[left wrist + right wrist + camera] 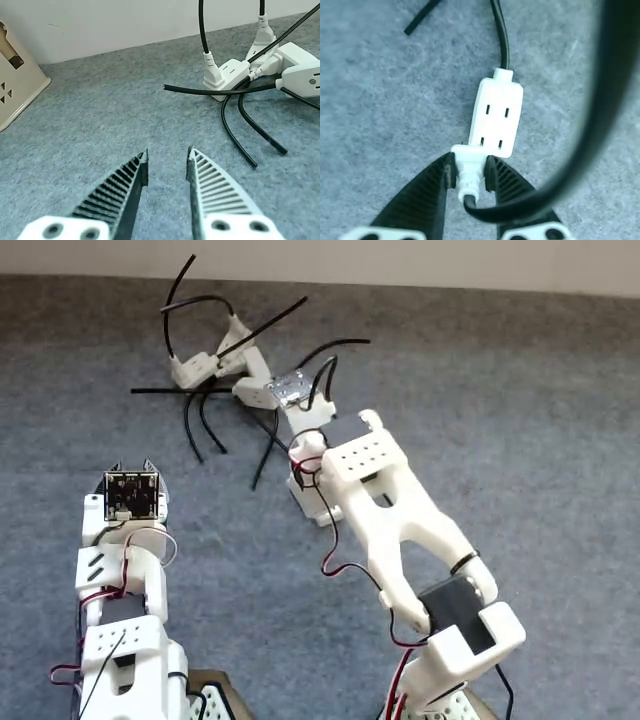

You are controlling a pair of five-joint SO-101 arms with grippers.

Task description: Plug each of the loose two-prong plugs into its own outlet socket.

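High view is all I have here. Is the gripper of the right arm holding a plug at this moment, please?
Observer: Yes. The right wrist view shows the right gripper shut on a white plug, which touches the end of a white outlet block.
Operator: Are the slots on that block free?
Observer: Both slot pairs on its face are empty.
Operator: And the left gripper?
Observer: The left gripper is open above bare carpet, apart from the black cables.
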